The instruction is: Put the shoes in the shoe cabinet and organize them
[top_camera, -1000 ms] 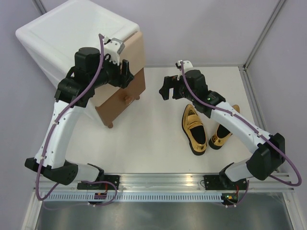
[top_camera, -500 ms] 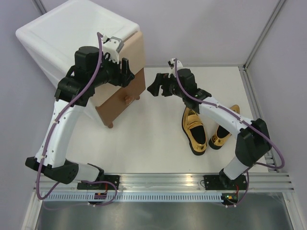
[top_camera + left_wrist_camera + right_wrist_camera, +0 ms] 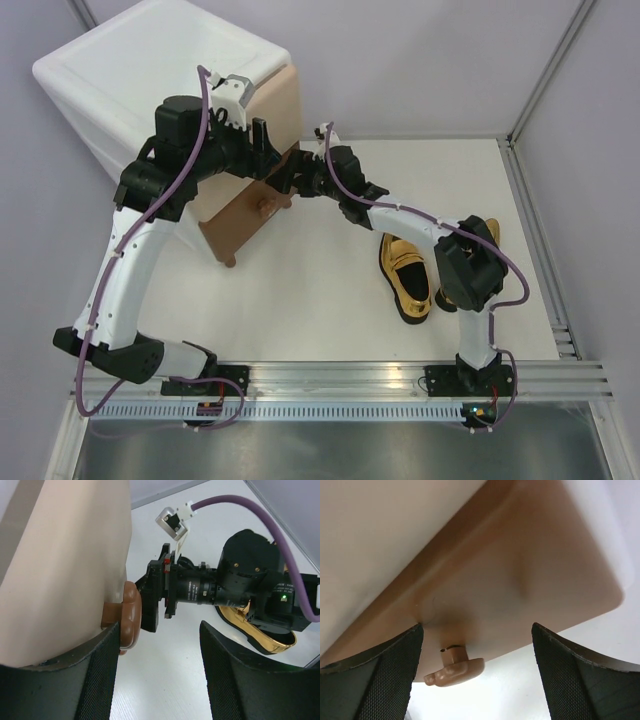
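Note:
The white shoe cabinet (image 3: 130, 75) stands at the back left, with a beige upper drawer (image 3: 280, 100) and a brown lower drawer (image 3: 250, 205). My right gripper (image 3: 285, 178) is open at the brown drawer front, its fingers on either side of the knob (image 3: 455, 669) without touching it. My left gripper (image 3: 258, 150) is open and empty just above, by the upper drawer. In the left wrist view a brown knob (image 3: 131, 612) sits beside my left finger, with the right gripper (image 3: 152, 597) below and beyond it. Two gold shoes (image 3: 405, 268) (image 3: 462, 275) lie on the table to the right. The purple shoes are out of view.
The right arm (image 3: 400, 215) stretches across the table from the shoes to the cabinet. A metal frame rail (image 3: 535, 215) runs along the table's right edge. Grey walls close in the back and the left side.
My right arm has reached left from above the gold shoes to the brown drawer, bringing its open gripper around the knob. My left arm has barely moved.

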`<act>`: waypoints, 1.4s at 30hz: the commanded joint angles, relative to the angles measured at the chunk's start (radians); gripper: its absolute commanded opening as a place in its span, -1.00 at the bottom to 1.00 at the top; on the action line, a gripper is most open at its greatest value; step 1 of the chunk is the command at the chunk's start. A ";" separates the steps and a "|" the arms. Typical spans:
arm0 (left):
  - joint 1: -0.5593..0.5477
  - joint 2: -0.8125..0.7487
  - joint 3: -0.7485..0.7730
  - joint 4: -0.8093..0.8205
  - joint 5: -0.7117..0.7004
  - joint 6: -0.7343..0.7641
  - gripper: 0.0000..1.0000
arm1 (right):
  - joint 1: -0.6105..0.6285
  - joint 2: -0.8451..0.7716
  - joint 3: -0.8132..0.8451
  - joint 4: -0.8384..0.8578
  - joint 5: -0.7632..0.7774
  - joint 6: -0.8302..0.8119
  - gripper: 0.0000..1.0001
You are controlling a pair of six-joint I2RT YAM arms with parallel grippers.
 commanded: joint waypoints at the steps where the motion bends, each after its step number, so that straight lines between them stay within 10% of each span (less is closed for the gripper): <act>1: -0.030 0.006 0.026 0.023 0.275 -0.193 0.28 | 0.024 0.058 0.088 0.120 0.017 0.068 0.85; 18: -0.064 -0.033 -0.020 0.076 0.441 -0.282 0.27 | 0.035 0.076 -0.005 0.258 0.080 0.175 0.84; 25: -0.068 -0.082 -0.047 0.078 0.419 -0.258 0.59 | 0.001 -0.060 -0.186 0.267 0.088 0.151 0.85; 32: -0.068 -0.088 -0.041 0.098 0.435 -0.239 0.99 | -0.034 -0.267 -0.269 0.093 0.069 -0.036 0.88; 42: -0.094 -0.108 -0.118 0.115 0.275 -0.255 0.99 | -0.057 -0.445 -0.346 -0.107 0.120 -0.180 0.89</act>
